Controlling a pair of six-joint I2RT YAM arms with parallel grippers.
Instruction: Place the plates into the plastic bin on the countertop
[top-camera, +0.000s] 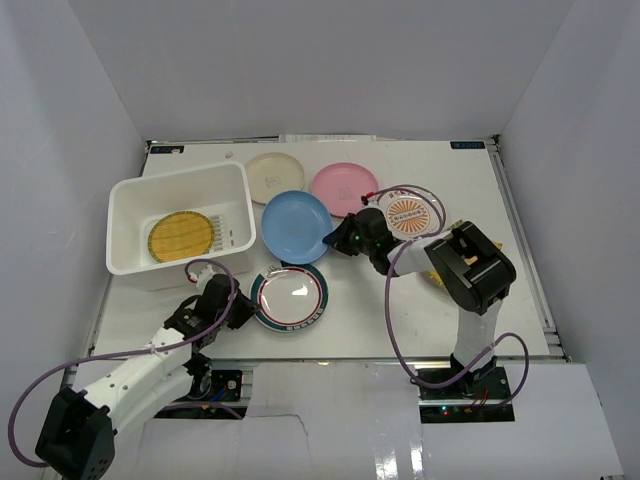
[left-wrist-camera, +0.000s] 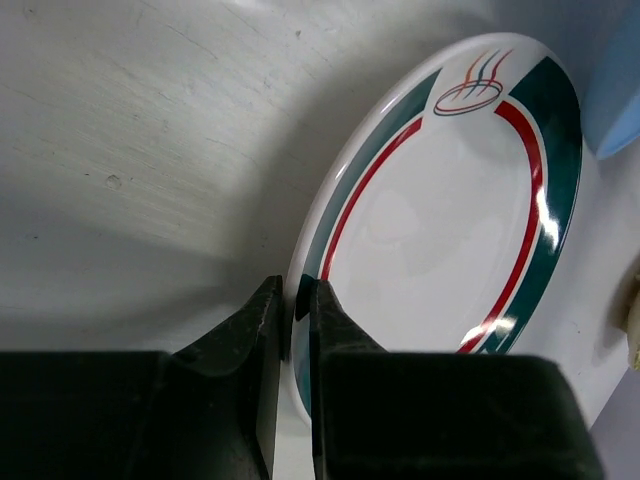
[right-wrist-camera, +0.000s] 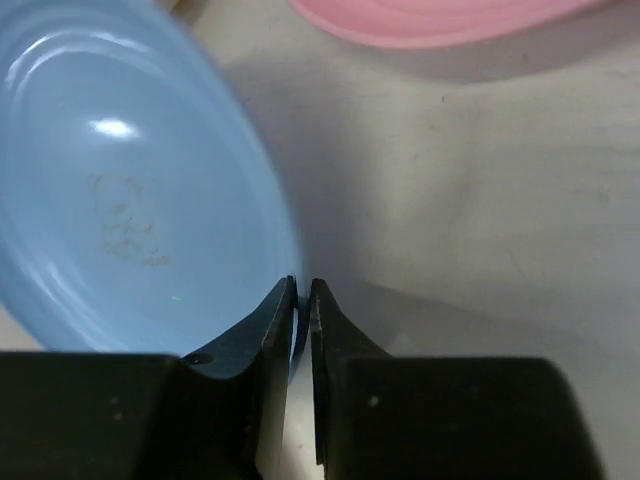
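Note:
The white plastic bin (top-camera: 128, 225) stands at the left of the countertop (top-camera: 400, 320) with a yellow woven plate (top-camera: 182, 236) inside. My left gripper (top-camera: 244, 309) is shut on the near-left rim of the white plate with the green-red rim (top-camera: 290, 297); in the left wrist view that plate (left-wrist-camera: 450, 220) looks tilted, its rim between my left gripper's (left-wrist-camera: 297, 295) fingers. My right gripper (top-camera: 336, 240) is shut on the right rim of the blue plate (top-camera: 294, 226); the right wrist view shows this gripper (right-wrist-camera: 302, 290) on the blue plate's (right-wrist-camera: 120, 190) edge.
A cream plate (top-camera: 275, 172) and a pink plate (top-camera: 344, 188) lie behind the blue one. The pink plate also shows in the right wrist view (right-wrist-camera: 440, 20). A white plate with orange pattern (top-camera: 414, 212) lies by the right arm. A yellow sliver (top-camera: 434, 281) shows under that arm.

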